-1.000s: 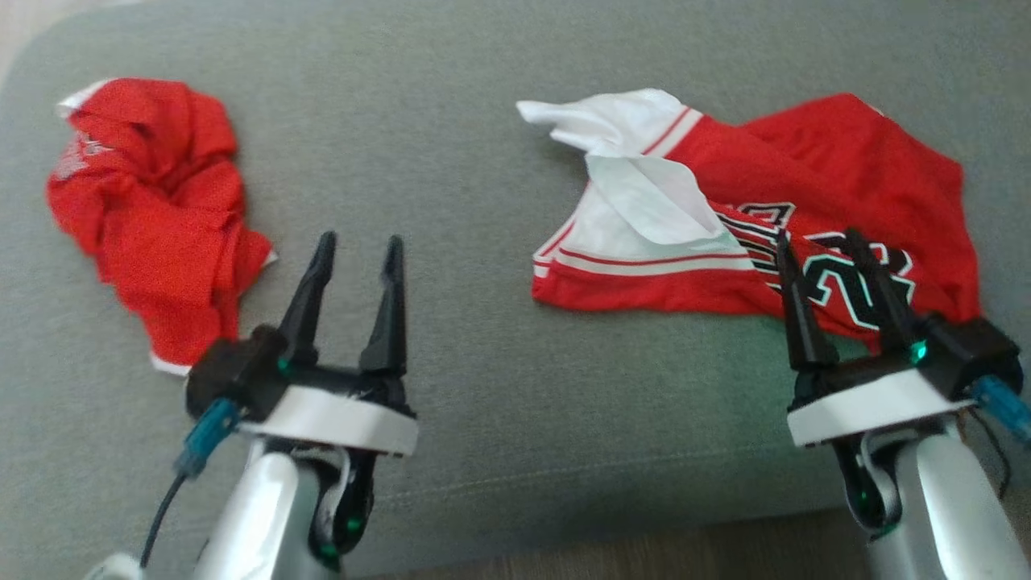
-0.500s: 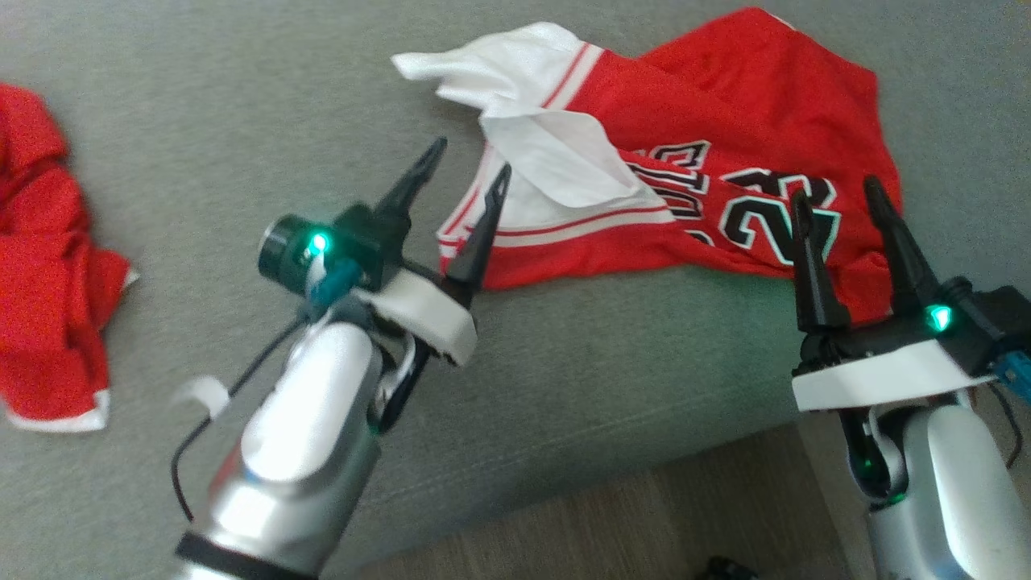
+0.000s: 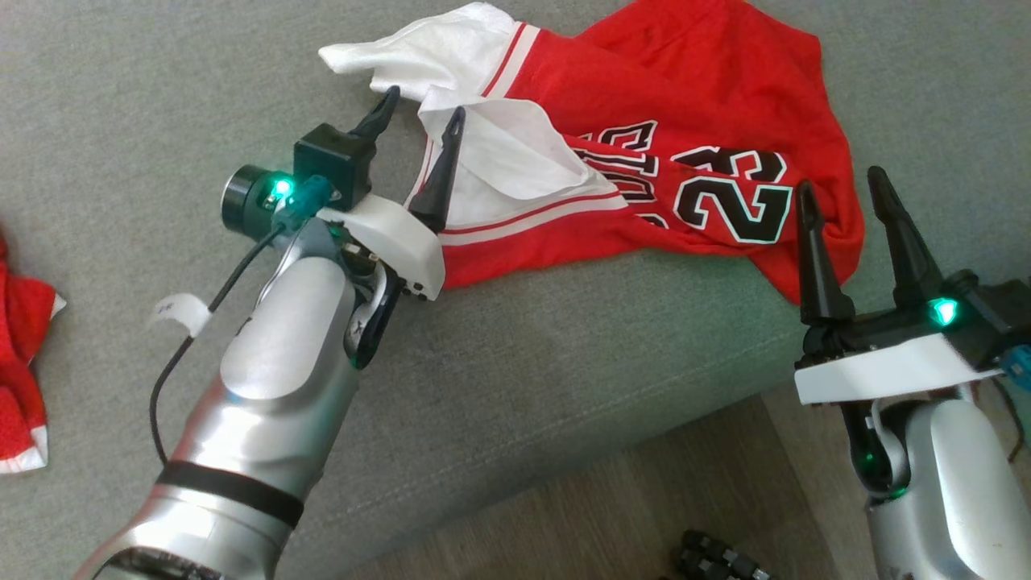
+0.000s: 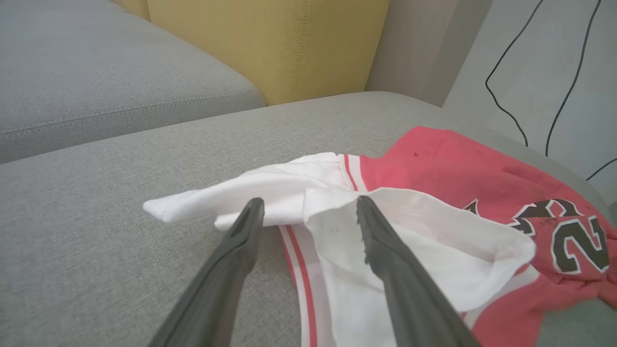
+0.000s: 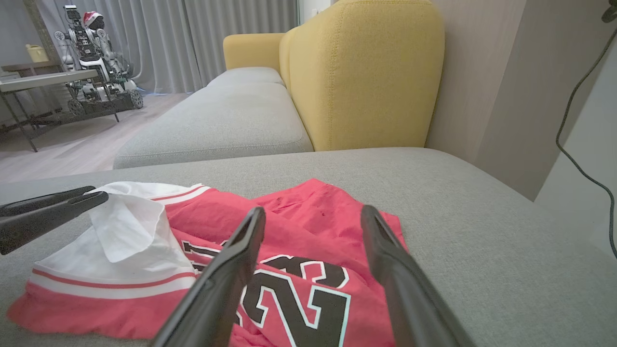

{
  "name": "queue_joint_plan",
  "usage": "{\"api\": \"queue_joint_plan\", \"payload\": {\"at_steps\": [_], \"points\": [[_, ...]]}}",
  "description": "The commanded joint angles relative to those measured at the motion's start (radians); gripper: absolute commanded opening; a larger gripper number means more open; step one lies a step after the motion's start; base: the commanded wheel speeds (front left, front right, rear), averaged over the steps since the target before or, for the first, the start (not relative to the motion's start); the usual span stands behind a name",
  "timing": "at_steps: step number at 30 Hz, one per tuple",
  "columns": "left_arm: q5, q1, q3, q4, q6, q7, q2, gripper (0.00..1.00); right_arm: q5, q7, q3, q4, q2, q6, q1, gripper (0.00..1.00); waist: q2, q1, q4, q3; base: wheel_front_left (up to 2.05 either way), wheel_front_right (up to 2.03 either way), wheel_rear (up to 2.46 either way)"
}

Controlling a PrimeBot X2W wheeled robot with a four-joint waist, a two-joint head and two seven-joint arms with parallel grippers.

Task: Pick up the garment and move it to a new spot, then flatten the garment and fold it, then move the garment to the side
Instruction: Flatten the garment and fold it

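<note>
Grey woven-fabric sofa cushion [image 3: 564,387], with a yellow upholstered backrest [image 5: 366,72] behind and a wood-plank floor [image 3: 644,499] below its front edge.

Item: red basketball jersey [image 3: 685,105], white-trimmed, black number 23; it lies crumpled on the cushion, its lower hem close to the front edge and its white inner layer [image 4: 434,250] turned outward at the robot's left end.

Item: left gripper [image 3: 425,101]; jaws parted, nothing held; one finger is over bare cushion just beside the striped hem, the other over the white layer; whether either tip touches cloth cannot be told.

Item: right gripper [image 3: 841,179]; jaws parted, empty; it hovers near the jersey's right end, above the numbered panel.

Item: second crumpled red garment [image 3: 20,354]; well apart, at the far left.

Hazards, as judged:
- closing here may catch only the loose white layer; the jersey would then rise bunched or twisted, making flattening harder;
- the outer finger may dig into the cushion weave and drag;
- thin, slippery cloth may slide out of a shallow pinch;
- a one-sided pull may tip the hem over the front edge towards the floor.
</note>
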Motion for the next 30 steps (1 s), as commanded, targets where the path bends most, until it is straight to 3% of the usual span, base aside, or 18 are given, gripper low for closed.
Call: {"api": "queue_joint_plan", "payload": {"at_steps": [1,2,3,11,24,30], "points": [[-0.005,-0.033,0.028,-0.025,-0.004,-0.005,0.008,0.96,0.006,-0.009,0.015,-0.027,0.002,0.0,-0.021,1.0,0.0,-0.0001,0.001,-0.001,0.0,0.0,0.0],[-0.008,-0.036,0.025,-0.023,-0.007,-0.005,0.008,0.44,0.006,-0.009,0.016,-0.026,0.002,0.0,-0.021,1.0,0.0,-0.0001,0.001,-0.002,0.0,0.0,0.0],[-0.009,-0.038,0.018,-0.023,-0.012,-0.005,0.008,0.0,0.006,-0.009,0.016,-0.024,0.002,0.0,-0.02,1.0,0.0,-0.0001,0.002,-0.002,0.0,0.0,0.0],[-0.03,-0.029,0.015,-0.078,-0.011,-0.005,0.008,0.0,-0.005,-0.009,0.012,-0.009,0.002,0.0,-0.023,1.0,0.0,-0.0001,0.027,-0.024,0.0,0.0,0.0],[0.004,-0.145,0.241,-0.348,0.033,-0.005,0.1,0.0,-0.005,-0.009,0.024,0.028,0.002,0.0,-0.027,1.0,0.0,-0.0001,0.066,-0.103,0.0,0.0,0.0],[0.016,-0.017,0.28,-0.477,0.032,-0.005,0.153,0.0,-0.002,-0.009,0.01,0.048,0.002,0.0,-0.01,1.0,0.0,-0.0001,0.128,-0.124,0.0,0.0,0.0]]}}
